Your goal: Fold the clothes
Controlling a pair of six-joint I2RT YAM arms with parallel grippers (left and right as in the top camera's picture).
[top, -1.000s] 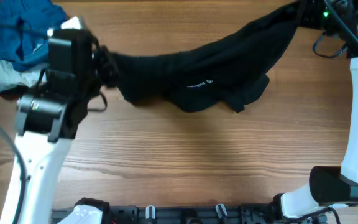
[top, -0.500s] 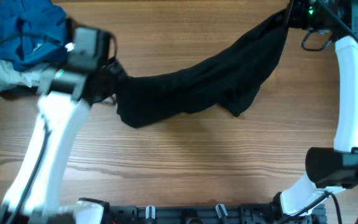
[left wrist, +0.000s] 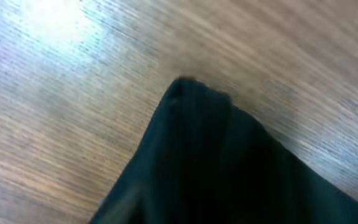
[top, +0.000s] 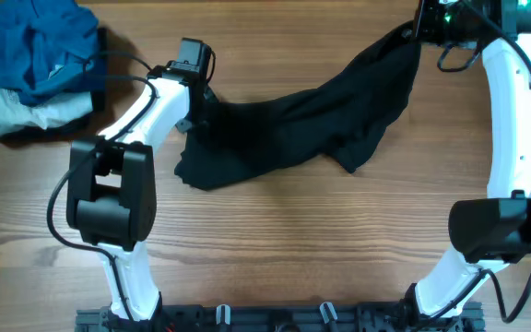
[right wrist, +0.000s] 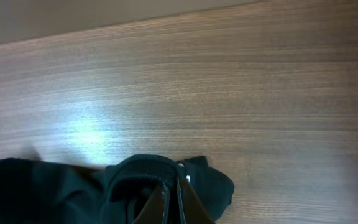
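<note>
Since a second ago, the left gripper [top: 194,90] has been lowered inward to the table [top: 293,240].
The T-shirt [top: 302,124] is slung across the far half of the table between both grippers. The right gripper [top: 420,26] is clamped on bunched cloth. Whether the left is closed cannot be told, as its fingers are hidden by blurred fabric. If the shirt is pulled tighter, an end could be lost and the shirt left twisted.

The left gripper [top: 194,92] is at its end of the shirt [top: 293,129] as it moves rightward, though whether it is letting go cannot be told, and its arm is swinging clear of the blue pile [top: 35,55]. The right gripper [top: 422,26] is drifting left, so the shirt is hanging shorter, its white lettering now hidden.
</note>
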